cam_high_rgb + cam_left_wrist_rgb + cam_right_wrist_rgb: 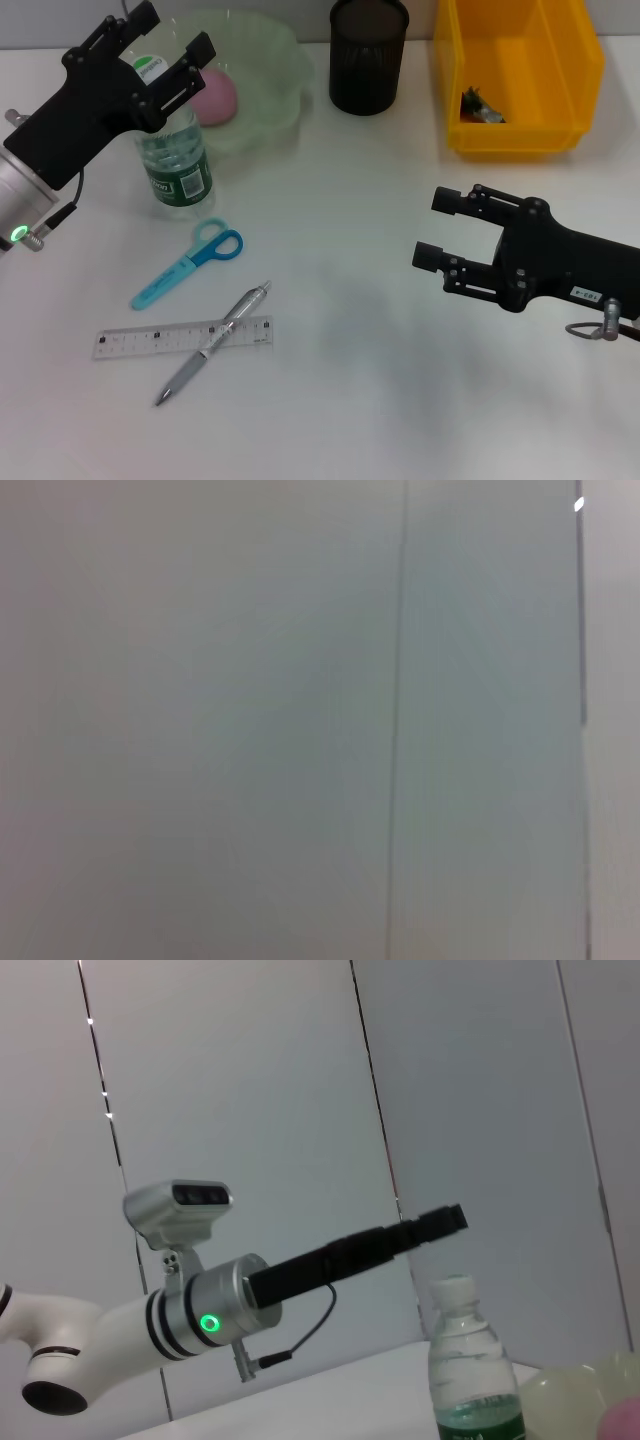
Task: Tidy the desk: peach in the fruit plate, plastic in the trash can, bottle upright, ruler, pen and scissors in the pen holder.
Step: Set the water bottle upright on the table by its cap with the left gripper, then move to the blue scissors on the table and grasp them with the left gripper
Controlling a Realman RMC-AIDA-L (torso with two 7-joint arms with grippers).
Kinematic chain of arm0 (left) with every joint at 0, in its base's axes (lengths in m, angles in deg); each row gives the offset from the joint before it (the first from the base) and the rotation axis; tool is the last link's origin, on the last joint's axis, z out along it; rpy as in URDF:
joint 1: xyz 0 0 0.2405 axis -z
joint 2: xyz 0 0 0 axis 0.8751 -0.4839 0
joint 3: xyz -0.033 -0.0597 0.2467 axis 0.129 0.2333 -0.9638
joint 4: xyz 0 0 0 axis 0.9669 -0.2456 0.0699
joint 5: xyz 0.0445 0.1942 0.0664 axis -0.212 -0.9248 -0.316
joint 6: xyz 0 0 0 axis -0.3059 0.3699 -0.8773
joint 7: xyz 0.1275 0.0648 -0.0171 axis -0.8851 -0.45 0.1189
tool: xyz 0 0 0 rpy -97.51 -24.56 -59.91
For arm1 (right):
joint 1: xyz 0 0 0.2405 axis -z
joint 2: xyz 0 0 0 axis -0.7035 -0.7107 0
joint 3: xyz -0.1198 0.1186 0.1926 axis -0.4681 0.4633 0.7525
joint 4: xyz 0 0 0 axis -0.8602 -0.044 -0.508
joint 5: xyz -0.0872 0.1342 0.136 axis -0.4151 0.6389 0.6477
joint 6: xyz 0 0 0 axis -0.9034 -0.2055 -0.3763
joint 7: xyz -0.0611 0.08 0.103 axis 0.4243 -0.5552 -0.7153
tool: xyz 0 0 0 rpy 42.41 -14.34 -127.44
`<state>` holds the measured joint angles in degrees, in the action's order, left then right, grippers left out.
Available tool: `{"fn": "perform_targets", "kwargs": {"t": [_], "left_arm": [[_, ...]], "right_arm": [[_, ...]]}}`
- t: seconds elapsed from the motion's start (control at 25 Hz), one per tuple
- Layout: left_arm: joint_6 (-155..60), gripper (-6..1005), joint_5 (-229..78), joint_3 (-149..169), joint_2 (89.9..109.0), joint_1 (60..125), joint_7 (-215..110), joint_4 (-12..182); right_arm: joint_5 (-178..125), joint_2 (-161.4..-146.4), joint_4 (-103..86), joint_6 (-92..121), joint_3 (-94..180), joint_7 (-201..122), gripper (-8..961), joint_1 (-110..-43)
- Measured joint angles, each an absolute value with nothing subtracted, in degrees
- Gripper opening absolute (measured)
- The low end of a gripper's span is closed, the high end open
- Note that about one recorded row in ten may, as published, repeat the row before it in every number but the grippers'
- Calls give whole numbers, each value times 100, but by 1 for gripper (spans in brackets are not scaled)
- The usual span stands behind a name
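Note:
The clear bottle [176,160] [470,1380] stands upright with its white cap on, beside the pale green fruit plate [270,60] [565,1395]. My left gripper [170,38] [440,1222] hovers open just above the cap, not touching it. A pink peach [215,96] [625,1425] lies in the plate. Blue scissors [193,263], a silver pen [214,341] and a clear ruler [135,341] lie on the desk, the pen across the ruler. The black mesh pen holder [368,55] is at the back. A plastic scrap [481,107] lies in the yellow bin [520,135]. My right gripper [438,230] waits open at the right.
The white desk [340,300] spreads between the arms. The left wrist view shows only a grey wall panel [300,720].

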<state>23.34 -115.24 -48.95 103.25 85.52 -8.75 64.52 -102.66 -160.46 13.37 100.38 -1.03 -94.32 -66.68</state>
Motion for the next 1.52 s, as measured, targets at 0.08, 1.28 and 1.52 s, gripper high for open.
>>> {"fn": "perform_targets", "kwargs": {"t": [0.08,1.28,1.52], "left_arm": [[2515,767,-11525,-4894,10323,8524,-853,6434],[2062,765,-14485,-5303,10302,7422,3222,1791],[2185,764,-16442,-5376,10307,7460,5386,338]], "right_arm": [[-10266,-16046,1336,10007,-103,-9432,726,-6668],[-10133,-16055,1323,9937,-103,-9432,726,-6673],[-10133,-16054,1294,9892,-103,-9432,726,-6643]]}}
